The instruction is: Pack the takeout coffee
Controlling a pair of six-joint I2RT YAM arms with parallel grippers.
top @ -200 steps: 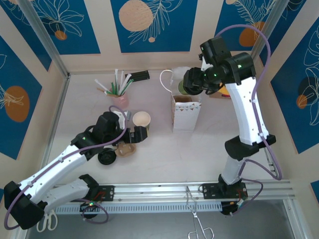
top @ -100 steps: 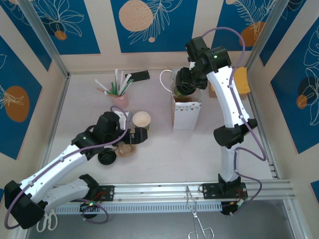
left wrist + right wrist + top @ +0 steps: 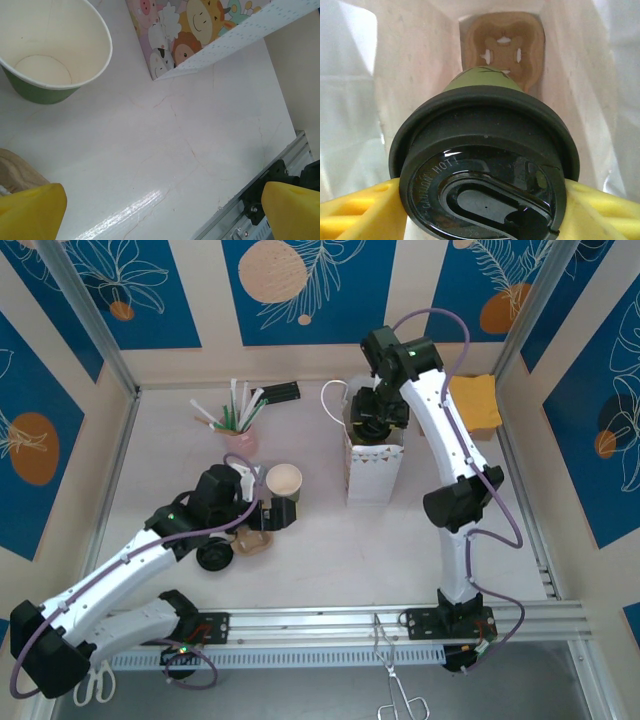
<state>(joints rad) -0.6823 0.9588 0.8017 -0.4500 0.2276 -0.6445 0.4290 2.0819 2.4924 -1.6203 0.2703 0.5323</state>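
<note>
The right gripper [image 3: 482,200] clamped the lidded coffee cup [image 3: 485,125] at its black lid, with yellow fingers [image 3: 365,210] pressed on both sides. The cup hung in the mouth of the paper bag [image 3: 374,475], above a cardboard carrier [image 3: 502,45] at the bottom. The left gripper [image 3: 161,210] stood spread wide and empty, near an uncovered cup [image 3: 50,45] on the table [image 3: 165,150].
</note>
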